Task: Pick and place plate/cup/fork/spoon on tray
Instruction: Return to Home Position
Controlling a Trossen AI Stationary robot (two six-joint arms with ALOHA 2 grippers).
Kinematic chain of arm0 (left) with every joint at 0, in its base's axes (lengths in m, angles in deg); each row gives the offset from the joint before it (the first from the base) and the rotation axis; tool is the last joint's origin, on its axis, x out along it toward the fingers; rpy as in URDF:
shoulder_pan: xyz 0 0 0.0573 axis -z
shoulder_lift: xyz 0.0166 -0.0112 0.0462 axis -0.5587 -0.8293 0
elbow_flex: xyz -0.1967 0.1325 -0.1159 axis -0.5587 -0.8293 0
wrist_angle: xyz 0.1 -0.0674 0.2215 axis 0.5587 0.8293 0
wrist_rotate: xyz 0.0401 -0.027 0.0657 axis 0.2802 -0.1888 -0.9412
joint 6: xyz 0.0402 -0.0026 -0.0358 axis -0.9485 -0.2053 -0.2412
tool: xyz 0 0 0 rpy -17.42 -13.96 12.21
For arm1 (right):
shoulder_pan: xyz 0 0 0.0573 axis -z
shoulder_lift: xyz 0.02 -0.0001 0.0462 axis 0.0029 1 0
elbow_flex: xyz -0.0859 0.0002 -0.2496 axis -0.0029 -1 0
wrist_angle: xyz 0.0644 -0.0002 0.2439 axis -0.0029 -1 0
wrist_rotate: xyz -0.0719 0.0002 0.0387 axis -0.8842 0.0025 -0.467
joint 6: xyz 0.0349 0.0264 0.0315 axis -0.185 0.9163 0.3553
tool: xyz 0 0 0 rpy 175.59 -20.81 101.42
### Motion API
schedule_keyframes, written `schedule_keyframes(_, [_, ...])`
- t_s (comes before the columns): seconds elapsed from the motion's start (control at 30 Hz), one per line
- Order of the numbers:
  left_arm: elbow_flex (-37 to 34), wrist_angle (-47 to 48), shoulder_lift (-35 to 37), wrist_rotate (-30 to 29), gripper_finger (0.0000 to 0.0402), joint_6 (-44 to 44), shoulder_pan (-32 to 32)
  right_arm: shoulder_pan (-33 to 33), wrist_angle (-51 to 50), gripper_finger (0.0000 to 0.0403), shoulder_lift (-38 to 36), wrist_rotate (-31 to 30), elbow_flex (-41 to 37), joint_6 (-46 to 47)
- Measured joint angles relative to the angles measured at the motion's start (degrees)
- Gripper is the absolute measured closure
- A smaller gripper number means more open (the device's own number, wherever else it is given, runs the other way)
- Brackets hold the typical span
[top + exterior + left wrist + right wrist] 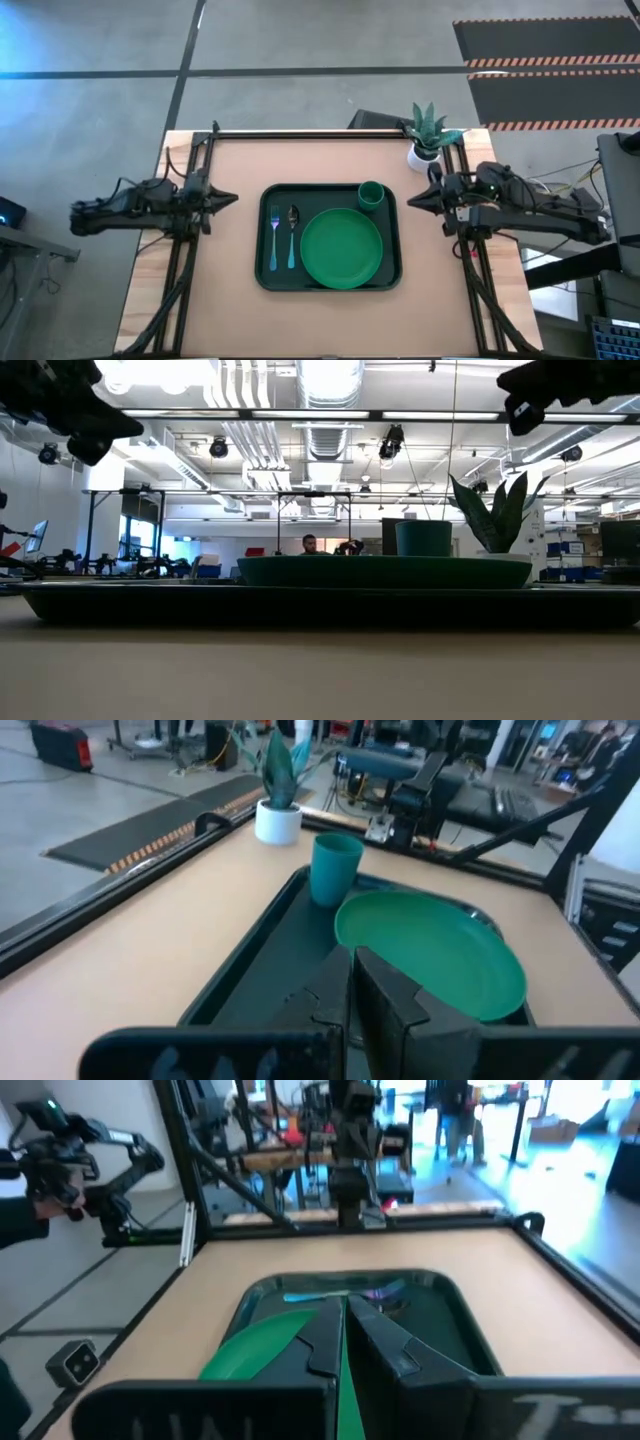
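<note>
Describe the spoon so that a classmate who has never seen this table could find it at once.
Find the dark green tray mid-table. Left of the plate lie two blue-handled utensils; the spoon is the one nearer the plate, with an oval bowl, unlike the tined fork.

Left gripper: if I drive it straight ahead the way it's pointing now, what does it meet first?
The left gripper, shut, points across the table at the tray. Going straight on, it would likely pass over the tray's near rim, the fork and spoon, and meet the green cup first. It may pass above the cup too.
</note>
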Motion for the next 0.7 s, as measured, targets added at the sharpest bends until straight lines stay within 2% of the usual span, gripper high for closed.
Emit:
schedule_keyframes(0.2, [-4.2, -3.2, 4.2, 0.1, 0.0402, 0.0, 0.0, 0.0, 2.5, 0.0394, -7.9, -0.5, -6.9, 1.0])
schedule_keyframes(0.3, [-8.0, -11.6, 5.6, 1.5, 0.0402, -0.3, 0.0, 0.0, 3.1, 0.0394, -12.1, -0.5, -9.8, 2.4])
schedule_keyframes(0.43, [-13.4, -17.5, 5.7, 2.3, 0.0402, 1.5, 0.0, 0.0, 3.8, 0.0394, -17.3, -0.4, -12.5, 2.7])
schedule_keyframes(0.6, [-19.3, -27.3, 4.1, 7.4, 0.0402, 5.4, 0.1, 0.1, 3.7, 0.0394, -17.1, -0.5, -13.7, 3.4])
schedule_keyframes(0.7, [-21.1, -29.3, 3.7, 9.7, 0.0402, 7.5, 0.5, 0.1, 2.9, 0.0394, -17.2, -0.4, -15.4, 4.4])
